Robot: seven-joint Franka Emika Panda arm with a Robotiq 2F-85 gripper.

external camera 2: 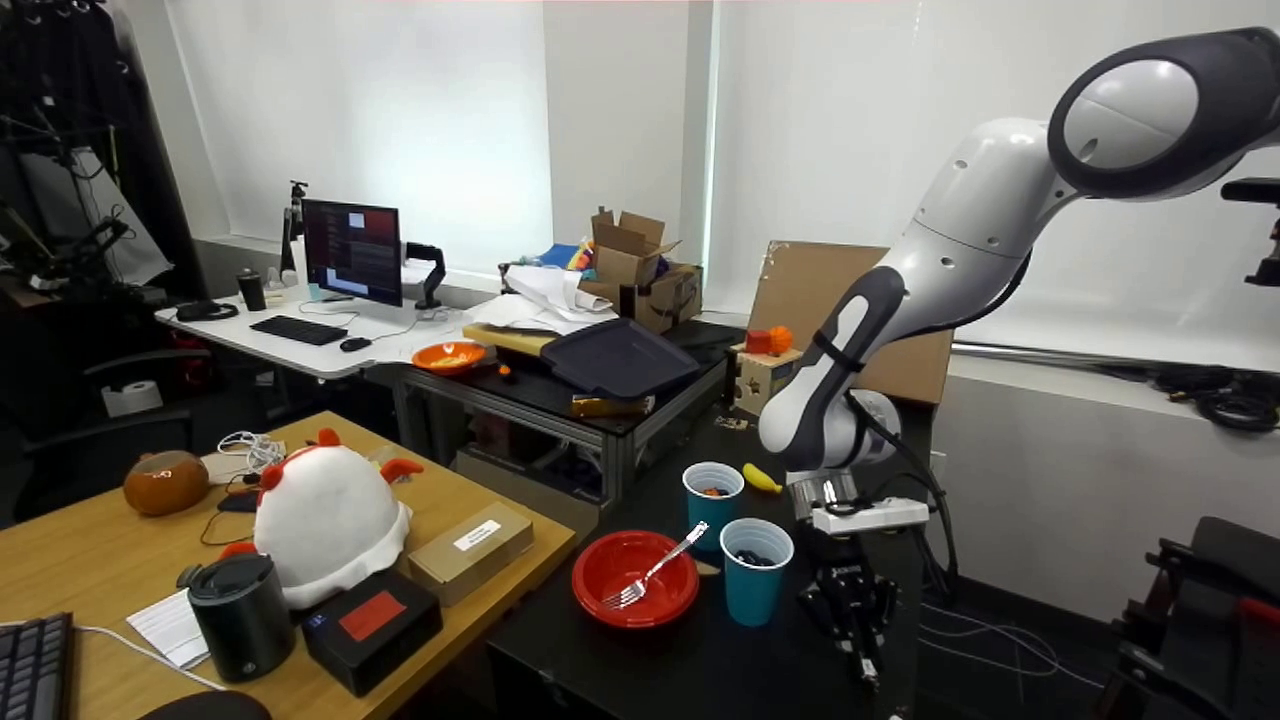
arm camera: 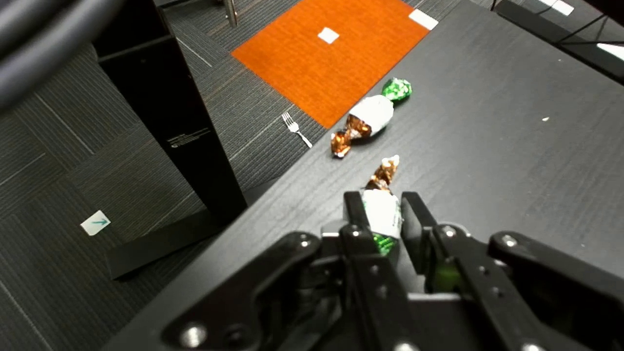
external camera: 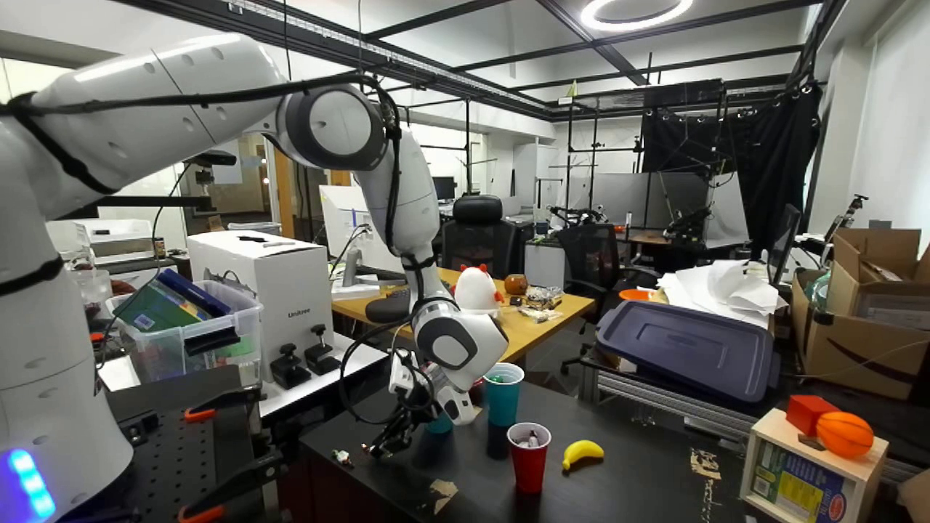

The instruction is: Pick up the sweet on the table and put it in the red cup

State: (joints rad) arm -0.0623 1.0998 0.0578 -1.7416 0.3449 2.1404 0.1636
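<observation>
Claw (arm camera: 383, 206) low, snug around sweet (arm camera: 382, 212)

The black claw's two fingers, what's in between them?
In the wrist view, a white sweet with shiny brown and green wrapper ends sits pinched between the two fingers of the black claw.

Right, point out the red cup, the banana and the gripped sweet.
Red cup (external camera: 529, 468), in an exterior view: its outer wall.
Banana (external camera: 581, 450), in an exterior view: middle of its body.
Gripped sweet (arm camera: 382, 212), in the wrist view: white middle of its wrapper.
</observation>
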